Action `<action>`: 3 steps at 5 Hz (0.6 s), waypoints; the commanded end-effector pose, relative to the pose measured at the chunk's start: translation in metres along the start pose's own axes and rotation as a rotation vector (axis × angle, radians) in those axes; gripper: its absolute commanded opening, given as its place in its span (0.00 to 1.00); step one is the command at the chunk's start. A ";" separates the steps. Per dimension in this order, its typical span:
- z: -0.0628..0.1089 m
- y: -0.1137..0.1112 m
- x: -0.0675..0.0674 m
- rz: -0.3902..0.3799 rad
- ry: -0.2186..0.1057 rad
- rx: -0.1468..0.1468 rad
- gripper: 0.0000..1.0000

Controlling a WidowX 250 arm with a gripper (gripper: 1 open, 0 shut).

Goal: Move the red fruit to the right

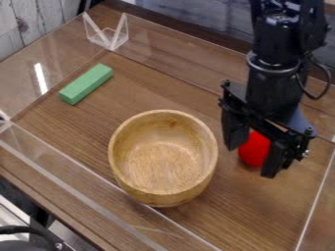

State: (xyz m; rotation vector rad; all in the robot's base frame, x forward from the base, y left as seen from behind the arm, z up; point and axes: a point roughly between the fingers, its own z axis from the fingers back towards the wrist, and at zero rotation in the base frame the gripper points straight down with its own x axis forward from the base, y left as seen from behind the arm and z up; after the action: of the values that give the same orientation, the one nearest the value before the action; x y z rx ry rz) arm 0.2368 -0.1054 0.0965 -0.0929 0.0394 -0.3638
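Observation:
The red fruit (256,149) rests on the wooden table to the right of the wooden bowl (163,156), only its red body showing between the black fingers. My gripper (258,152) points straight down over it, jaws open on either side of the fruit without pinching it. The fruit's green top is hidden by the gripper.
A flat green block (85,83) lies at the left of the table. A clear plastic wall (78,201) rings the work surface, with a clear folded stand (106,32) at the back left. The table's right edge is close to the gripper.

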 end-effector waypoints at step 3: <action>0.005 0.011 0.012 -0.126 -0.006 -0.019 1.00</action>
State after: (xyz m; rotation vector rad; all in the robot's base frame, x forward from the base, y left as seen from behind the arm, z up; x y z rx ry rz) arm 0.2455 -0.0989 0.0894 -0.1132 0.0717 -0.4804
